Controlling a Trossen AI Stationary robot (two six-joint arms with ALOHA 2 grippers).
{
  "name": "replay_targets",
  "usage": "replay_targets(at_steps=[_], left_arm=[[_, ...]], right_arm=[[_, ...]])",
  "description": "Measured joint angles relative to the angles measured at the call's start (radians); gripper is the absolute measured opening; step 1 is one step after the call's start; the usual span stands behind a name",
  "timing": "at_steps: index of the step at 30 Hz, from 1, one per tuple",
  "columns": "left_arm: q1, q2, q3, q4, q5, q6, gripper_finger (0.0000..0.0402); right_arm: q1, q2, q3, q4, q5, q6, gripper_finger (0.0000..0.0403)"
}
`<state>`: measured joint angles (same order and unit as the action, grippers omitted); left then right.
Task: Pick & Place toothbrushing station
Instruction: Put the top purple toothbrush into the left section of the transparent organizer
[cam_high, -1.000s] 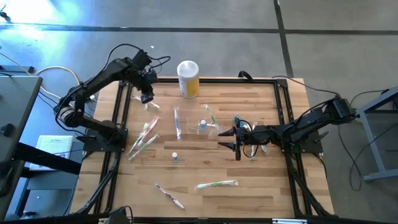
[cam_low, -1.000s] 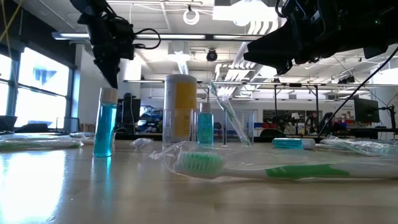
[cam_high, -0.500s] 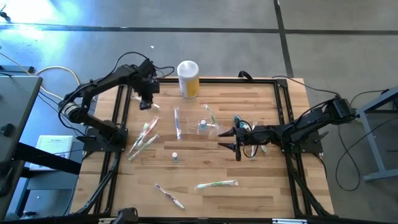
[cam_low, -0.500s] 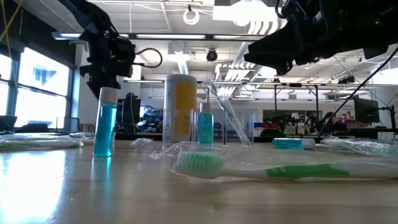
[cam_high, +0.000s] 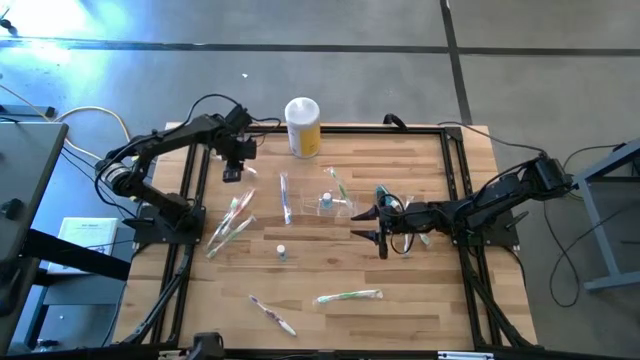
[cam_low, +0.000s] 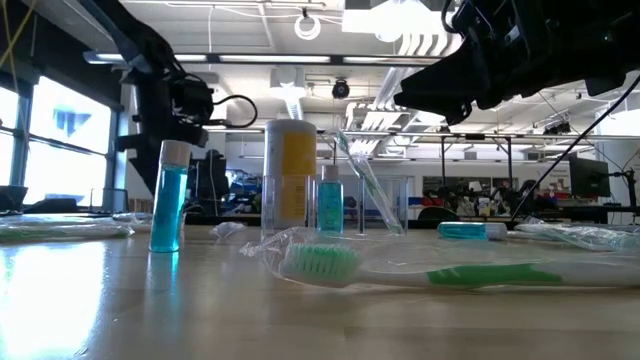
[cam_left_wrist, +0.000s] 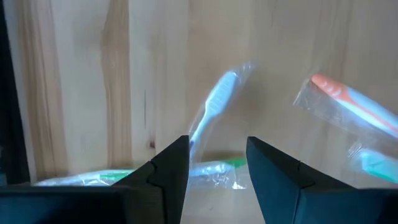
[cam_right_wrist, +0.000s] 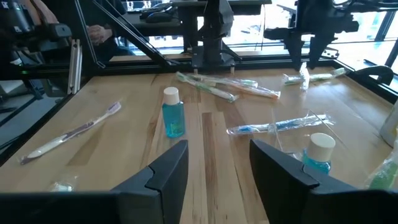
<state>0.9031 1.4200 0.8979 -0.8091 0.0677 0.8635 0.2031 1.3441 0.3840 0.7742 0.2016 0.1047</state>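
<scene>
The clear holder (cam_high: 338, 205) stands mid-table with a wrapped toothbrush (cam_low: 365, 180) leaning in it and a small blue bottle (cam_high: 327, 200) right by it. Wrapped toothbrushes lie flat on the table: a blue one (cam_high: 285, 197), a green and pink cluster (cam_high: 234, 216), a pink one (cam_high: 268, 312) and a green one (cam_high: 348, 296). My left gripper (cam_high: 232, 168) is open and points down over the far left of the table, above a blue toothbrush (cam_left_wrist: 214, 109). My right gripper (cam_high: 365, 228) is open and empty, level, just right of the holder.
A tall yellow canister with a white top (cam_high: 303, 127) stands at the far edge. A second small blue bottle (cam_high: 282, 253) stands toward the near side. An orange-headed wrapped toothbrush (cam_left_wrist: 348, 102) lies near my left gripper. A black frame (cam_high: 455, 180) borders the table.
My left gripper has come down toward the table at its far left, a little toward the near edge, above the toothbrushes there. My right arm has kept still.
</scene>
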Motion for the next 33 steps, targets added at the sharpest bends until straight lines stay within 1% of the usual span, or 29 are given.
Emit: replay_targets(at_steps=[12,15,21,24,33], left_arm=[[0.000,0.000,-0.079,0.129,-0.005,-0.005,0.0154],[0.000,0.000,-0.087,0.138,-0.036,-0.012,0.0154],[0.000,0.000,-0.088,0.165,-0.122,-0.110,0.0154],[0.000,0.001,-0.088,0.163,-0.127,-0.113,0.0154],[0.000,0.093,-0.089,0.173,-0.130,-0.111,0.0154]], right_arm=[[0.000,0.000,0.000,0.000,0.000,0.000,0.0162],[0.000,0.000,0.000,0.000,0.000,0.000,0.0162],[0.000,0.000,0.000,0.000,0.000,0.000,0.0162],[0.000,0.000,0.000,0.000,0.000,0.000,0.0162],[0.000,0.000,0.000,0.000,0.000,0.000,0.0162]])
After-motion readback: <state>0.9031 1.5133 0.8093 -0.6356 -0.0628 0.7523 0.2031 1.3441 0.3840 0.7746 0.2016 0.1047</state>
